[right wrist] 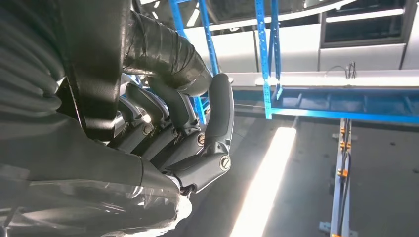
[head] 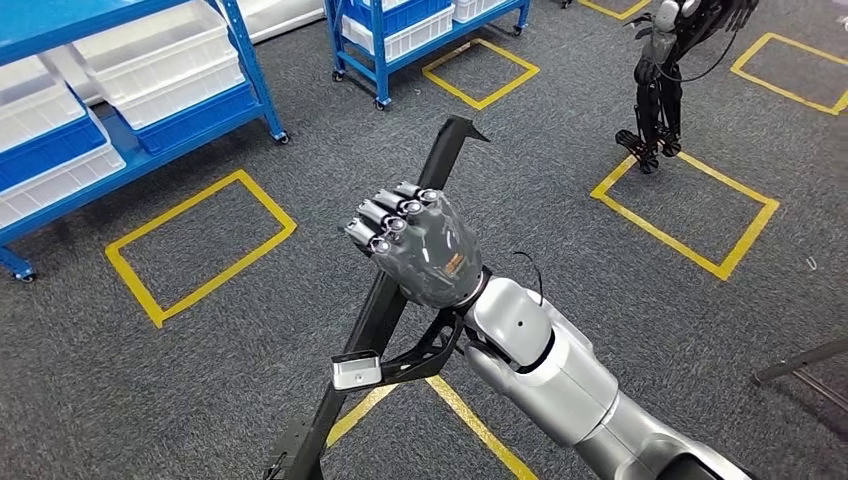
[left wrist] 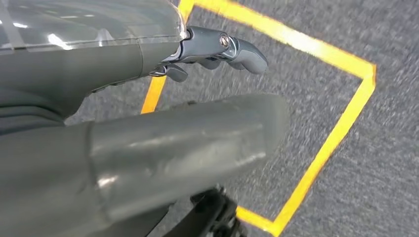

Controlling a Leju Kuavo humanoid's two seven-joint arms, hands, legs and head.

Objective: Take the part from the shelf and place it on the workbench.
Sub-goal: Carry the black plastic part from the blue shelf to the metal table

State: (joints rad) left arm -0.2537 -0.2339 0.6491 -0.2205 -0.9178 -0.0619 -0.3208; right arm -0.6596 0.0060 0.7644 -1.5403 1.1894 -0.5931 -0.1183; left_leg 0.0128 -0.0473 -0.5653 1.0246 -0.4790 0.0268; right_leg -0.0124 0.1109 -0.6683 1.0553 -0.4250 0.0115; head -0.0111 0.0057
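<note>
In the head view my right hand (head: 420, 245) grips a long, flat black part (head: 452, 145) around its middle. The part runs slanted from the bottom edge of the picture up to a bent tip, held in the air above the carpet. The right wrist view shows that hand's fingers (right wrist: 190, 140) wrapped round the dark part (right wrist: 94, 69). My left hand (left wrist: 148, 133) hangs over the floor, its fingers (left wrist: 222, 47) loosely extended and holding nothing.
Blue shelves with white bins (head: 150, 70) stand at the back left, and a second blue rack (head: 410, 30) behind the middle. Yellow tape squares (head: 200, 245) mark the grey carpet. A dark legged robot (head: 660, 90) stands at the back right. A dark bar (head: 800, 360) lies at the right edge.
</note>
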